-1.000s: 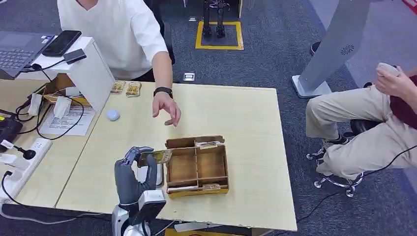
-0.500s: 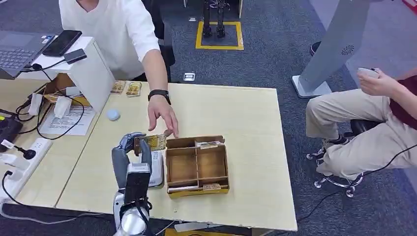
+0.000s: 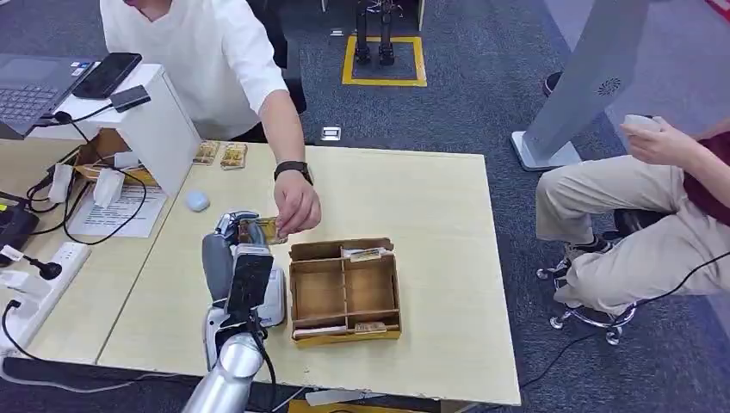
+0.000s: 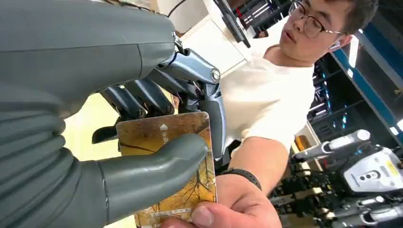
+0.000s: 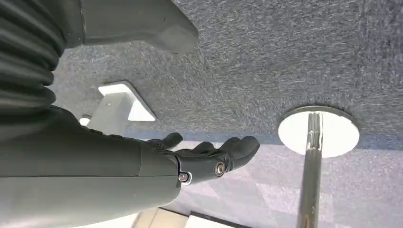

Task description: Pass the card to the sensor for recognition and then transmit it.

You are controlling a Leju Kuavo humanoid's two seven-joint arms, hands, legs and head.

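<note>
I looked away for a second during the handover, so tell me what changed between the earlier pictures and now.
The left robot hand carried the card forward, away from the sensor beside the wooden box. The person's hand came down and took hold of the card's far end; the robot hand still pinches it. The box and the right robot hand stayed put.

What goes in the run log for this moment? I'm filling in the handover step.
left hand: holds card | person's hand: grasps card's far edge | right hand: empty, fingers apart | phase: handover
</note>
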